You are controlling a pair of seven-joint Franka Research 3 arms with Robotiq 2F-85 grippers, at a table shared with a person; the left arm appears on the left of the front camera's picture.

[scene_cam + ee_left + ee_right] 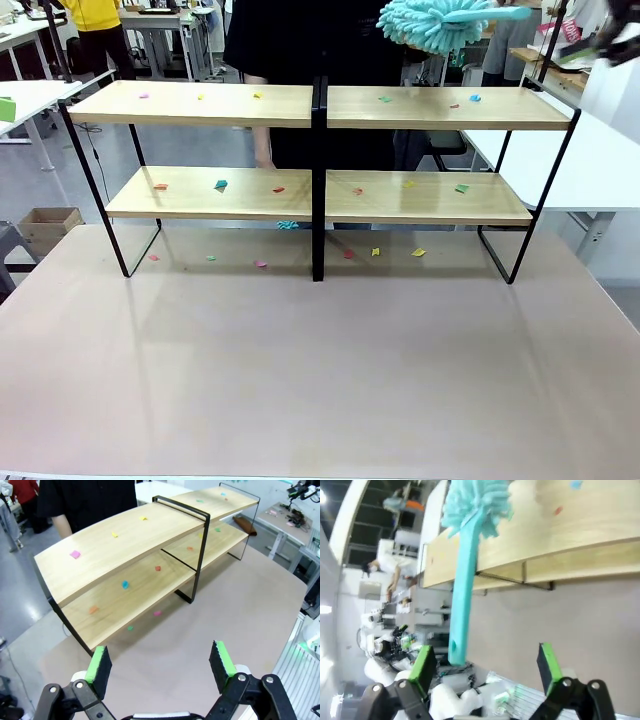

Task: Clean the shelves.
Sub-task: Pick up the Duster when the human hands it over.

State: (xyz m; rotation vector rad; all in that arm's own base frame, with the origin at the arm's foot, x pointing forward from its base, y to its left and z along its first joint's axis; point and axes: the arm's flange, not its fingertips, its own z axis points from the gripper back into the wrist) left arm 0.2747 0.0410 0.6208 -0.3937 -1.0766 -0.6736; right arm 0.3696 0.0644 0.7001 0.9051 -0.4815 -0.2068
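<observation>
Wooden, black-framed shelves [319, 170] dotted w/ small coloured scraps [221, 185].

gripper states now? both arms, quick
Left gripper: open, empty.
Right gripper: open; the teal duster handle end is near its fingers, not gripped.

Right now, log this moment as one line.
left fingers open, empty | right fingers open, duster handle just ahead, ungripped | shelves littered with coloured scraps

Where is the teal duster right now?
Front view, upper right: the teal duster hangs above the right top board of the shelves, handle toward the right gripper.
</observation>
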